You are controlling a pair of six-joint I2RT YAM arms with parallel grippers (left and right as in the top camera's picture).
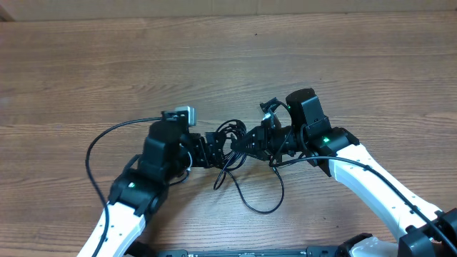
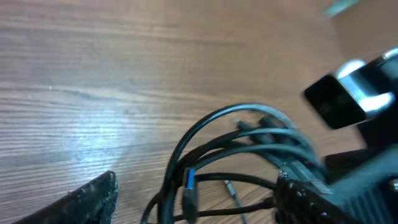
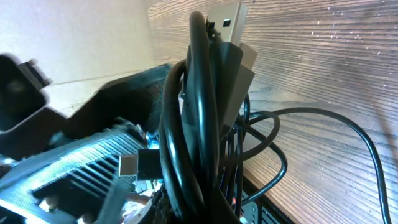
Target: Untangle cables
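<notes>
Reaching inward from the near edge, my two arms meet over the middle of the wooden table (image 1: 228, 57), whose brown grain runs side to side. My left arm (image 1: 118, 218), with a white shell below and a black wrist above, slants up and to the right. My right arm (image 1: 371, 178), of the same build, slants up and to the left, so the wrists face each other. A small green light (image 1: 325, 140) glows on the right wrist. A thicker black supply cable (image 1: 96, 146) arcs out beside the left arm.

The cables (image 1: 235, 153) lie between the two wrists as a tangle of thin, glossy black cords. One slack loop (image 1: 260, 203) trails toward the near edge.

My left gripper (image 1: 213, 151) touches the tangle's left side with its jaws standing wide. In the left wrist view, one matte black finger (image 2: 93, 199) sits well clear of the curved cords, gripping nothing.

My right gripper (image 1: 251, 140) enters from the tangle's right side, jaws closed, with a bunch of cords pinched between its black fingers.

At the small scale, a flat silver USB plug (image 3: 227, 15) tops the pinched bunch. A blue-lined plug (image 2: 189, 180) and a slim metal tip (image 2: 230, 190) lie among the cords near my left jaws.
</notes>
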